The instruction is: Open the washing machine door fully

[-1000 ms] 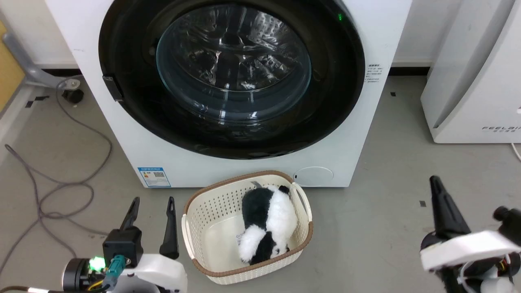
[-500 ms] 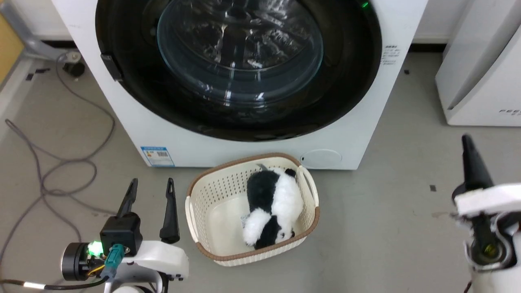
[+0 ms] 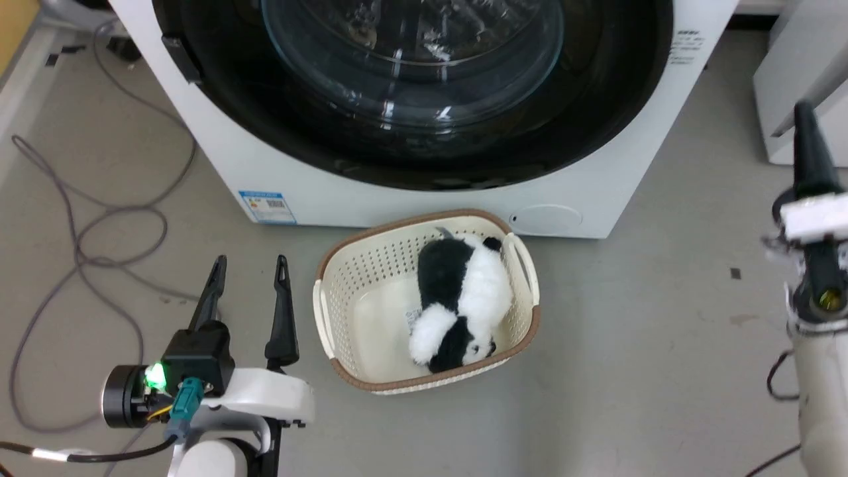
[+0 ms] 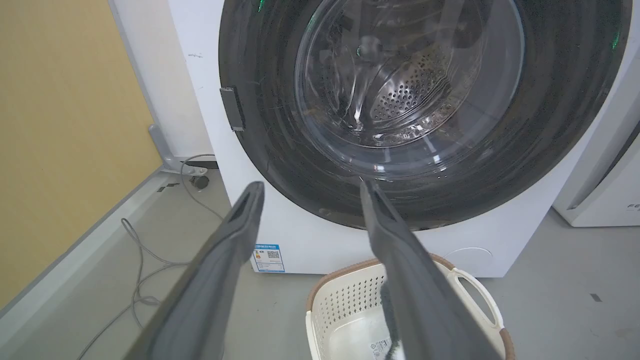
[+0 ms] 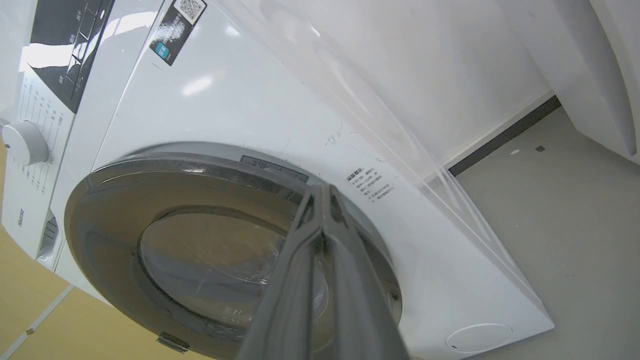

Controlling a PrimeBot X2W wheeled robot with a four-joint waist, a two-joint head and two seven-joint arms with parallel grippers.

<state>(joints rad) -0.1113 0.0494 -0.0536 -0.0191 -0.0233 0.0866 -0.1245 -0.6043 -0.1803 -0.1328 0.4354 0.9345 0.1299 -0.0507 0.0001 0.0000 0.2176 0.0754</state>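
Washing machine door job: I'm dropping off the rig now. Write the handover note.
Left tool: open, empty, low beside the basket.
Right tool: shut, empty, raised to the right of the machine, touching nothing.
Washing machine door: closed, flush with the front; dark tab on its left rim.
Done: nothing on the door yet.
Left: bring a tool to the door's edge, probably at the tab, and swing it fully open. The basket with a plush toy sits just before the machine; mind it.
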